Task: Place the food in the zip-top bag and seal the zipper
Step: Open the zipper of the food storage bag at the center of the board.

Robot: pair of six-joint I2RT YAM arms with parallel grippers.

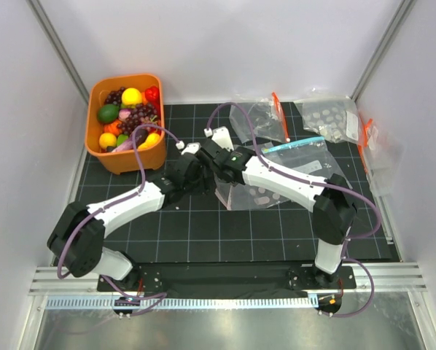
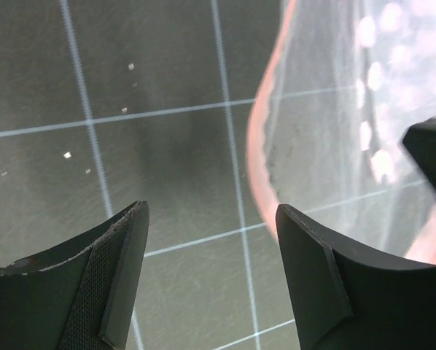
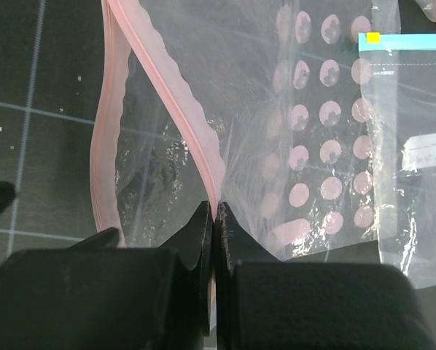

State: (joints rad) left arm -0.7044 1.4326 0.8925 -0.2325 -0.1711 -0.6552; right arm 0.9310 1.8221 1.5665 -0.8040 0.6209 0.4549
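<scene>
Pinching one lip of the zipper [image 3: 191,117], the right gripper [image 3: 213,215] has its fingers pressed together on the pink strip, with no gap showing between them. The zip-top bag [image 3: 152,168] rests on the dark gridded surface [image 1: 203,233], to the right of the orange tub [image 1: 130,162] and nearer the arm bases than it. Its mouth gapes, the two lips bowed apart. The left gripper [image 2: 211,211] hovers on the tub side of that mouth, fingers spread wide and holding nothing, with a pink lip just beside one of them. The food [image 1: 130,117] sits heaped in the tub, none of it in the bag yet.

The bag is probably thin, light film that will slide and collapse if pushed. The stiffer strip is therefore the sensible place to take hold, one lip per gripper, to keep the mouth open. The glossy toy pieces look hard, light and likely slippery, so a hold across the middle suits them.
</scene>
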